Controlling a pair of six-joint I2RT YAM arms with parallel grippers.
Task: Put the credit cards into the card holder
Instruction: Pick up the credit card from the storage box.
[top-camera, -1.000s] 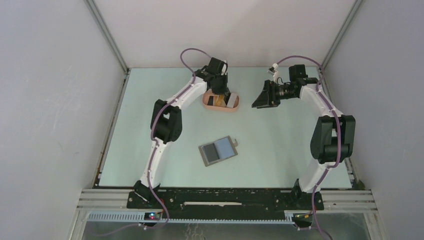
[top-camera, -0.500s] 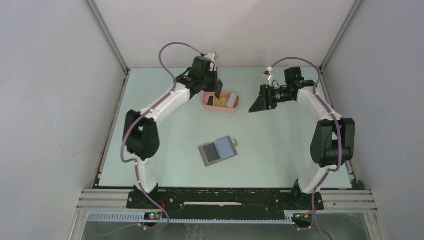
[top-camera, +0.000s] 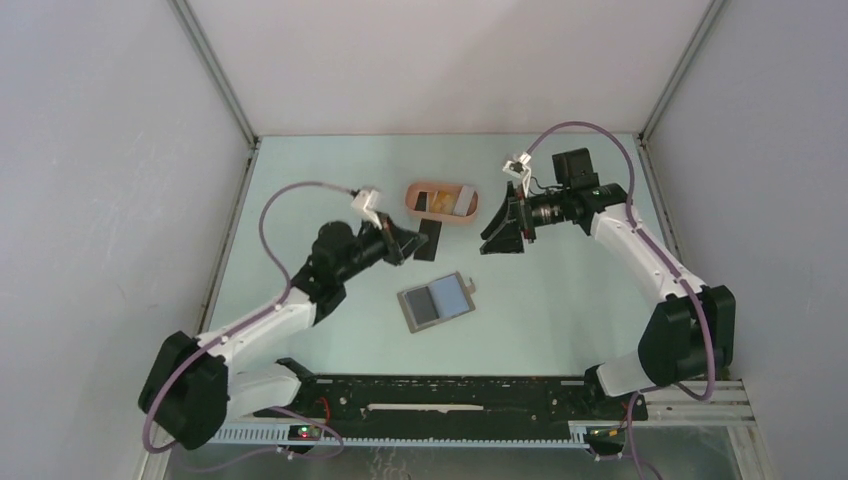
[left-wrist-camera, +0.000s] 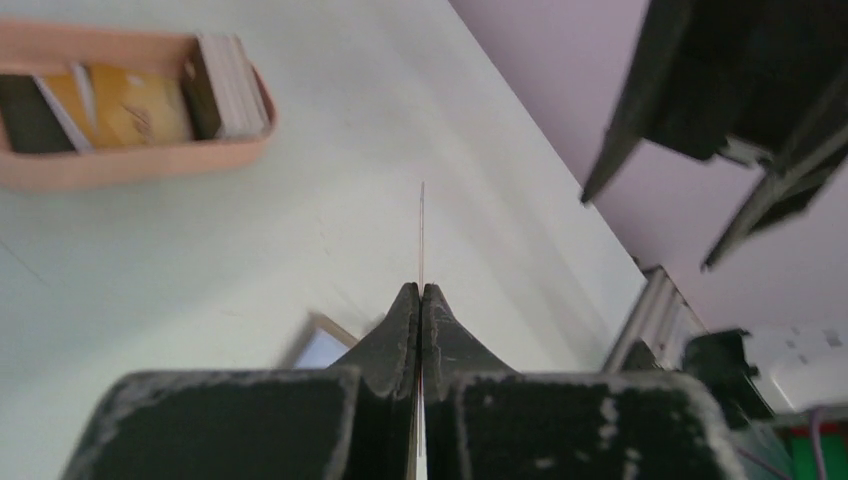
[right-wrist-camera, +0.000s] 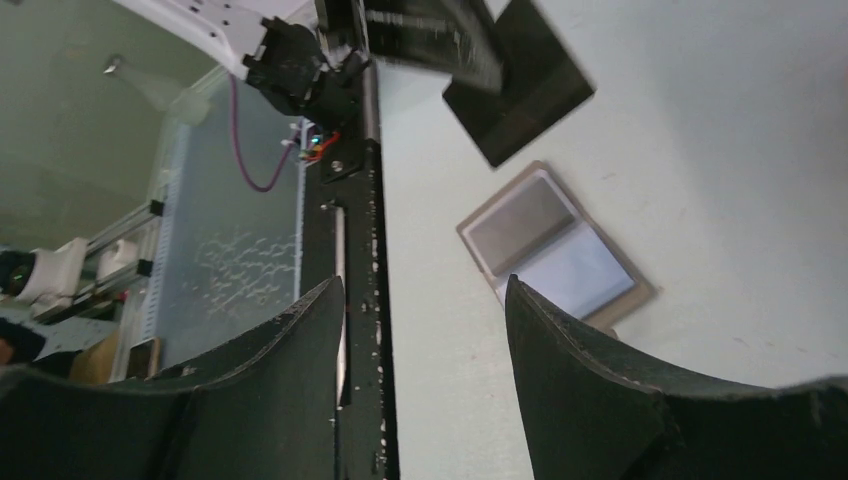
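Left pincer (left-wrist-camera: 421, 292) is pressed together on 1 black card (top-camera: 429, 240), gripped by 1 end so most of the card sticks out past the fingertips. We judge that this leaves free length to slide into a slot. In the left wrist view the card shows edge-on, as a thin line straight ahead. It sits between the salmon tray (top-camera: 409, 200) and the card holder (top-camera: 436, 301), apparently off the table (top-camera: 560, 300), touching neither.

The card holder lies open and flat near the table's middle with 2 panels facing up, 1 dark grey and 1 pale blue. Nothing pins it down.

The rest of the credit cards (top-camera: 445, 202) sit in the tray: 1 yellow, 1 dark, plus a pale stack at 1 end.

Right pincer (right-wrist-camera: 424, 290) has its jaws apart and holds nothing. It hovers just right of the tray and is angled toward the card holder. We read that as standing ready to steady the holder or take the card, but we cannot tell which.

Step in hand, as we judge it, is carrying card 1 to the holder. The risk is that the loose holder skids when the card pushes in.
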